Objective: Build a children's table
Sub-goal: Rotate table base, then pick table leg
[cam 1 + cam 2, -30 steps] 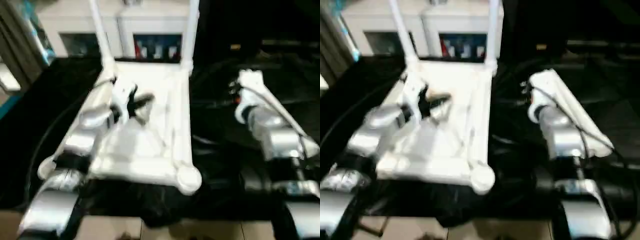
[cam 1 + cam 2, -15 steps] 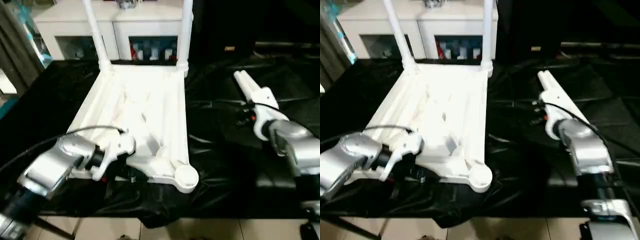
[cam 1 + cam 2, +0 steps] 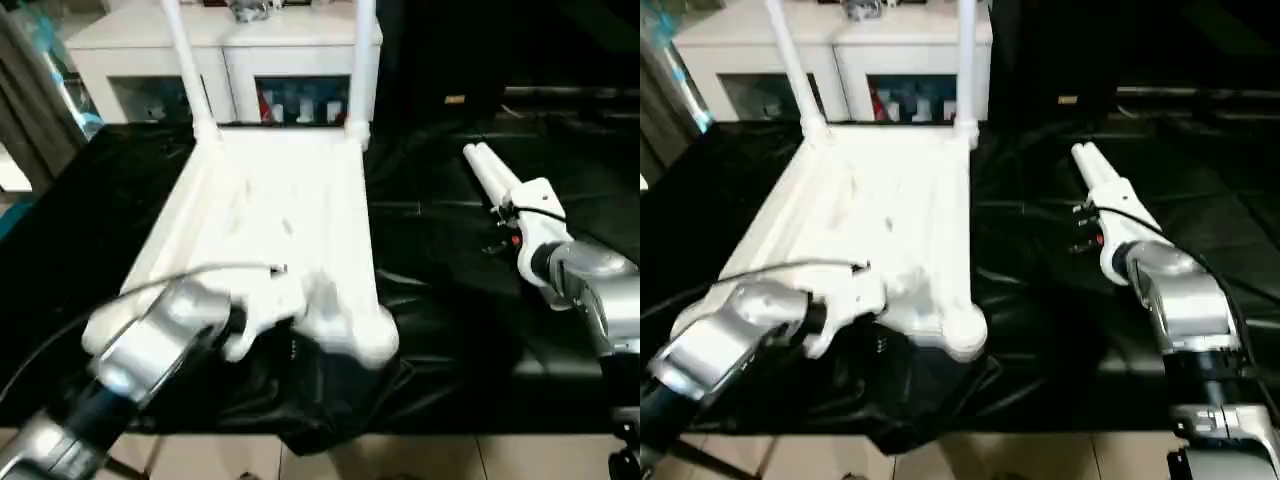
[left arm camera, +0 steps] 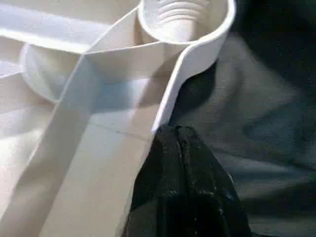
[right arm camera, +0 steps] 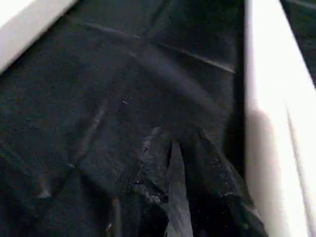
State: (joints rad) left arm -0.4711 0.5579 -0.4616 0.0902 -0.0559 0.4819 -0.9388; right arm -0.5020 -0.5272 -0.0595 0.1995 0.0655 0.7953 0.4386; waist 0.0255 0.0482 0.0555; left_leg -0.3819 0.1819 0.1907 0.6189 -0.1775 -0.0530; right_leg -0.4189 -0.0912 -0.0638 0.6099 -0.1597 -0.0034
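On the black-draped bench the children's table (image 3: 270, 230) lies upside down, all white, ribbed underside up so its empty near sockets face up, the loose legs (image 3: 490, 172) at three o'clock, beside the slightly parted right gripper (image 5: 170, 148); the left gripper (image 4: 177, 140), pinched empty, moves along the near rim.

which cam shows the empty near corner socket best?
Left wrist view: the socket sits close, its round rim and ribbed inner cone plain, with the shut left tool beside the tabletop's edge rib. In both eye views it shows as a blurred rounded knob. The right wrist view shows black cloth and white edges.
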